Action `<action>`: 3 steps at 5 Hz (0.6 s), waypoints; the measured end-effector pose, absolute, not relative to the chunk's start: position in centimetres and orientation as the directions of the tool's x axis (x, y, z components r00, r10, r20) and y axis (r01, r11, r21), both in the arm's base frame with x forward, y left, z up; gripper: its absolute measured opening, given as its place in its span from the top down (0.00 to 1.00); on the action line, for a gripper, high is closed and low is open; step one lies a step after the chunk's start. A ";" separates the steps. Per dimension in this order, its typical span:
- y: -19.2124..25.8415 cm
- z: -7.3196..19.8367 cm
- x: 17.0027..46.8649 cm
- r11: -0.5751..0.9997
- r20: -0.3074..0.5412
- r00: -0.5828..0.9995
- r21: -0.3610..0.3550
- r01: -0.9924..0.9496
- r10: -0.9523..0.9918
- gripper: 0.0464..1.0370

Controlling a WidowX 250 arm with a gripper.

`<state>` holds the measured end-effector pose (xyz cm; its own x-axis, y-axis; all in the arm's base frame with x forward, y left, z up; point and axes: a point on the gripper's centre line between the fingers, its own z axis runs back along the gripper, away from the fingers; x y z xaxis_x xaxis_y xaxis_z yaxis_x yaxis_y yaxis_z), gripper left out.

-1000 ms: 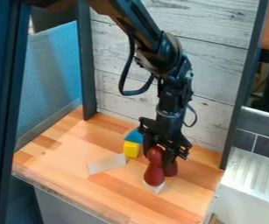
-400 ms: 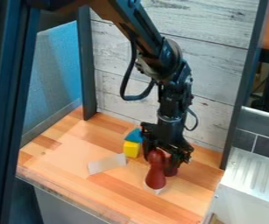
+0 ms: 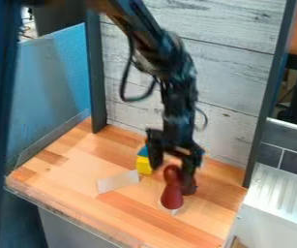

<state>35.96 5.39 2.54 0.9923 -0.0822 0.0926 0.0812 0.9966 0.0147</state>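
Black spread hand (image 3: 171,179), red pin (image 3: 172,195) near, yellow block (image 3: 143,166)

Wood top (image 3: 80,169), planks w/ light tan & reddish-brown strips; grain runs diag. in view. Pale trim (image 3: 66,218) along its front edge, view's lower L. 1 red pin (image 3: 172,189) on it, R of ctr: rounded head, narrow neck, fat lower end; can't tell if upright or lying. Bit of white (image 3: 170,210) at pin's lower end. 1 dark red piece (image 3: 189,187) just beside pin, on view's R, partly hidden. 1 flat whitish slab (image 3: 118,181) L of pin, apart from it. 1 yellow block (image 3: 143,165) just behind slab; 1 blue block (image 3: 143,151) above/behind yellow, can't tell if stacked.
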 end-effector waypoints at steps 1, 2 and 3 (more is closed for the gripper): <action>8.5 5.9 36.3 0.999 0.160 0.987 -0.028 0.022 -0.017 0.04; 8.6 6.1 36.3 0.999 0.166 0.986 -0.033 0.021 -0.015 0.04; 8.4 6.0 36.3 0.999 0.164 0.986 -0.032 0.025 -0.019 0.04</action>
